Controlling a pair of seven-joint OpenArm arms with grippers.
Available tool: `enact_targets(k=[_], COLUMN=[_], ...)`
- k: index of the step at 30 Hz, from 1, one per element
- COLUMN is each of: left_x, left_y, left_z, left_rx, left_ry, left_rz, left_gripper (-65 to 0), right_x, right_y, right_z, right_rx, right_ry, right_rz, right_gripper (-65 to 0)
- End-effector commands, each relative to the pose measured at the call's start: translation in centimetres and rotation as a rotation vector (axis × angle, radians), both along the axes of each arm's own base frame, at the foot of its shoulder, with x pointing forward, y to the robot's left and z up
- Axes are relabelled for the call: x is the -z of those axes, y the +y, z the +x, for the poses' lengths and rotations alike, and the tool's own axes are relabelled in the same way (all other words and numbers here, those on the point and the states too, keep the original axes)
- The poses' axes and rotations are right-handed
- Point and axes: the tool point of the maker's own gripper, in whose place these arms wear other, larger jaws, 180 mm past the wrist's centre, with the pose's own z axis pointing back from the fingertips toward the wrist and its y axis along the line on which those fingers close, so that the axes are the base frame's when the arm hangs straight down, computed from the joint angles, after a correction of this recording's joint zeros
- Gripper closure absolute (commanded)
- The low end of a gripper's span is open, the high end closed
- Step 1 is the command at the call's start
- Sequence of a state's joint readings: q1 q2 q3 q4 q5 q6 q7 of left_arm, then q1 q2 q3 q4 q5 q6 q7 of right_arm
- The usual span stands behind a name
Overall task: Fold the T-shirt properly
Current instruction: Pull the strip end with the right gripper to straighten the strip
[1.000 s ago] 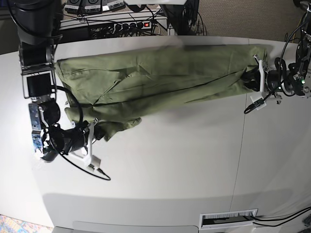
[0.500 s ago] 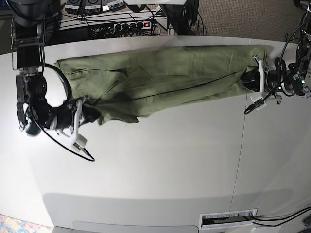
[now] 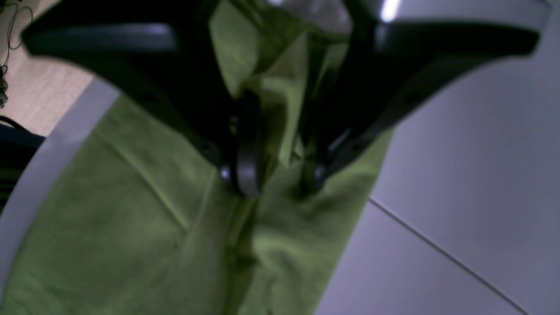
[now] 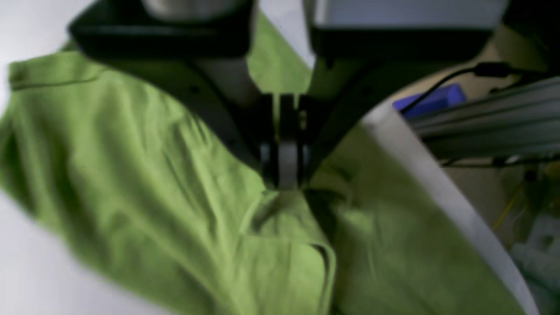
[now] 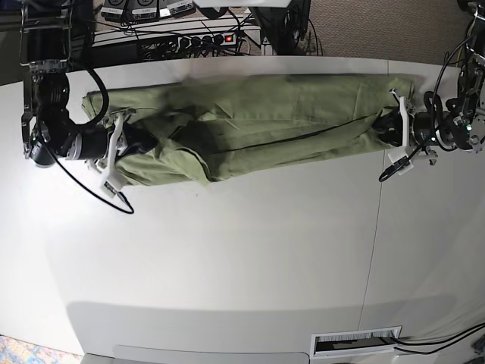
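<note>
The green T-shirt [image 5: 258,121] lies stretched in a long band across the far part of the white table [image 5: 250,250]. My right gripper [image 5: 130,144], on the left of the base view, is shut on the shirt's left end; in the right wrist view the fingers [image 4: 286,144] pinch a fold of the T-shirt [image 4: 175,183]. My left gripper [image 5: 388,127], on the right of the base view, is partly open around the shirt's right end; in the left wrist view [image 3: 275,175] a bunch of the T-shirt [image 3: 153,227] sits between the fingers.
A power strip [image 5: 193,39] and cables lie behind the table's far edge. A seam [image 5: 373,227] runs down the table on the right. A white vent plate [image 5: 356,341] sits at the near edge. The table edge [image 4: 428,175] runs close beside my right gripper.
My right gripper has carried the shirt's lower-left part up and toward the far edge, folding it onto the band. My left gripper has shifted only slightly, holding its end.
</note>
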State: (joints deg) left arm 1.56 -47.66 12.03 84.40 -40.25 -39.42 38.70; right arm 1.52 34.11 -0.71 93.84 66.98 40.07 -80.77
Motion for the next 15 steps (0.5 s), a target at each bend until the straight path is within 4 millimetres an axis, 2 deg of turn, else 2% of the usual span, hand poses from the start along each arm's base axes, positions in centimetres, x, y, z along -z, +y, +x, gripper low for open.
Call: enact_targets(k=[1,6,10,15], left_x=[0.5,0.5,0.6,0.7], left_y=[1.5,1.5,1.7,1.8], left_z=[-0.3,-0.3,-0.3,-0.3], left_rx=[0.001,0.001,0.004,0.006], left_ry=[0.018,0.018,0.016,0.016], left_rz=[0.079,0.08,0.089,0.096], left_gripper=[-18.1,-18.1,-18.1,-18.1], right_x=[-1.0,0.0,0.0,-0.5], right_y=[-0.2,-0.3,-0.7,-2.6], right_z=[0.5,-0.8,-0.9,-1.1], right_rx=[0.004,0.005,0.007,0.004], right_ry=[-0.032,0.008,0.011,0.015], right_rz=[0.011,0.007,-0.003,-0.054], right_gripper=[0.0,0.0,0.0,0.0])
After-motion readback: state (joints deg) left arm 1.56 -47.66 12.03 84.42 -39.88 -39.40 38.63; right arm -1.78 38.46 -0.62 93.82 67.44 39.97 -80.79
